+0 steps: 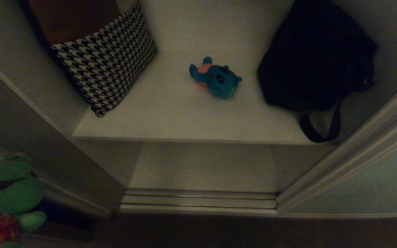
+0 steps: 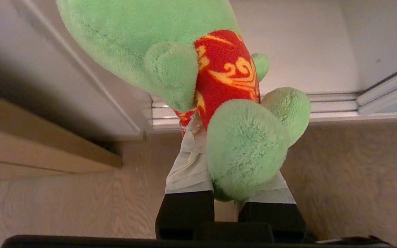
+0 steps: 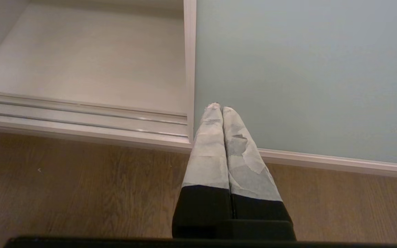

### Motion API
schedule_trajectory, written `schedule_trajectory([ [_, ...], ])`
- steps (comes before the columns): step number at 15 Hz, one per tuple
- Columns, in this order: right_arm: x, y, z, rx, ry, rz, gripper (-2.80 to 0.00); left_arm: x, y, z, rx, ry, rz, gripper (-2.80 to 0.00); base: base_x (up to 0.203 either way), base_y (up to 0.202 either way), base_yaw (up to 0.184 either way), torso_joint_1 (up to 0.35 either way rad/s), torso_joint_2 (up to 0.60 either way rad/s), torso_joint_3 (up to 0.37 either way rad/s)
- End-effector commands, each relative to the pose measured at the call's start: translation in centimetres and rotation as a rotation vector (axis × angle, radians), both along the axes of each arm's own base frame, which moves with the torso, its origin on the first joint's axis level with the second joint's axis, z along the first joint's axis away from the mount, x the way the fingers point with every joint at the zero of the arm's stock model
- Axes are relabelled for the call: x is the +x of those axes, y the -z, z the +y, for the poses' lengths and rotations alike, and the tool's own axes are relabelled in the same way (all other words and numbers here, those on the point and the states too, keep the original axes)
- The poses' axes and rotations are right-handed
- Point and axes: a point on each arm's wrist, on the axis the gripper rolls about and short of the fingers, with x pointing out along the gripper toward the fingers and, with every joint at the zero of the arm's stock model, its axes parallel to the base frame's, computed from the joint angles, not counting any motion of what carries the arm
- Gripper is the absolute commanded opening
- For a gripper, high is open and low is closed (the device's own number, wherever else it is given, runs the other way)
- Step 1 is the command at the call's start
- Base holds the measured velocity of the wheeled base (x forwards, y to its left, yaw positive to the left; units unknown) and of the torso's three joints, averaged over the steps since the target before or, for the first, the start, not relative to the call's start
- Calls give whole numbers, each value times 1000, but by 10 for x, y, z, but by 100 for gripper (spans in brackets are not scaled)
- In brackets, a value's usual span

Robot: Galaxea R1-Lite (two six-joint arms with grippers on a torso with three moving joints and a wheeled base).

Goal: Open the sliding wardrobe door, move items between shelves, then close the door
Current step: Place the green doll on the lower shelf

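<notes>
Green toy (image 2: pixel 171 41); houndstooth cushion (image 1: pixel 105 62)

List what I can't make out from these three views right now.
- Green plush toy: head view's left and bottom edges cut it off.
- Left gripper: its fingertips are buried behind the toy in the left wrist view.
- Black bag: too dark for detail, top cropped.
- Lower shelf: the upper shelf hides its back.

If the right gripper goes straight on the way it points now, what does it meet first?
Most likely the sliding wardrobe door: the shut right gripper points at it near its frame edge, though depth is unclear.
</notes>
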Motion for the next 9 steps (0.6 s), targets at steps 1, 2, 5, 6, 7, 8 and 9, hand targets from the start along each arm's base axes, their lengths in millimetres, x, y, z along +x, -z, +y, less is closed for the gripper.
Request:
schedule_trajectory([
  [1,0,0,0,0,-1,-2,-280,-7,33,0,0,-13,-33,-280,0,0,0,0,0,0],
  [2,0,0,0,-1,-1,-2,-280,-8,45,0,1,-33,-48,-280,0,0,0,0,0,0],
  [5,0,0,0,-1,-1,-2,-280,-7,90,1,13,-60,-42,-280,0,0,0,0,0,0],
  [6,0,0,0,-1,-1,-2,-280,-8,98,1,3,-65,-56,-280,0,0,0,0,0,0],
  [7,0,0,0,-1,-1,-2,-280,-7,101,1,-14,-73,-54,-280,0,0,0,0,0,0],
  [8,0,0,0,-1,-1,-2,-280,-6,104,2,-19,-75,-41,-280,0,0,0,0,0,0],
  [9,0,0,0,-1,-1,-2,-280,-6,105,2,-24,-77,-41,-280,0,0,0,0,0,0],
])
